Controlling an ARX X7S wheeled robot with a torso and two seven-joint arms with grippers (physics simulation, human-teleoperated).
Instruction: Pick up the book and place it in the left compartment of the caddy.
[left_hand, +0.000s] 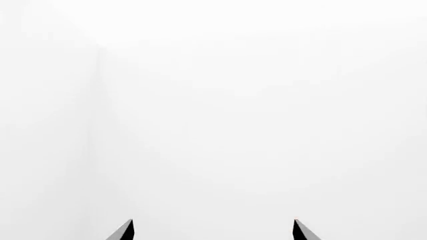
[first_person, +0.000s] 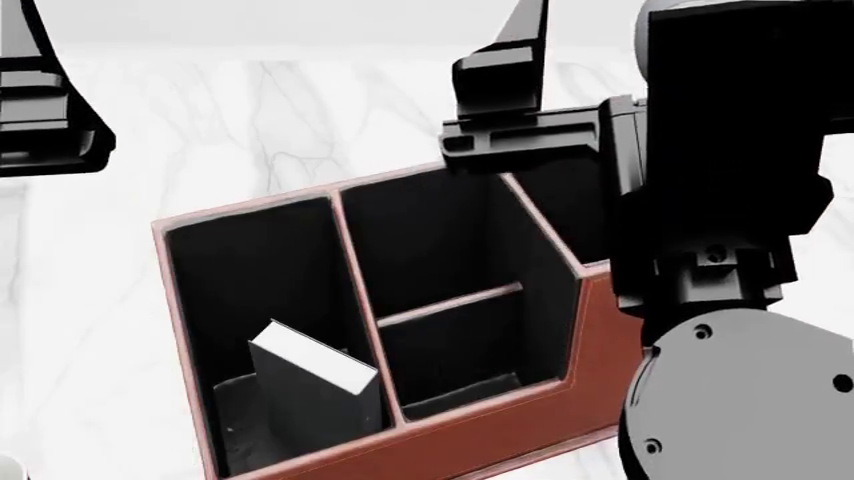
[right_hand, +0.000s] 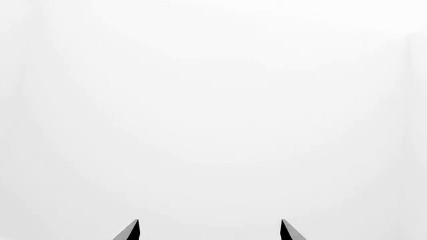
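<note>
**Spotter:** Where's the book?

**Me:** The head view gives it to me: the book sits inside the left compartment of the caddy, at the near end, tilted, white page edge up, leaning on the compartment's right wall. Nothing is gripping it.

**Spotter:** And your pincers?

**Me:** Both are raised, well apart from the book. The left pincer shows two dark fingertips spread wide with only blank white between them, so it's parted and empty. The right pincer reads the same: tips apart, nothing held. In the head view my right arm hangs over the caddy's right side, hiding part of the taller bay.

**Spotter:** Do the wrist views catch the caddy?

**Me:** No, only white background. The head camera alone shows the caddy, the book and the marbled worktop.

**Spotter:** Any writing?

**Me:** I can read none on the book's cover or on the caddy.
</note>
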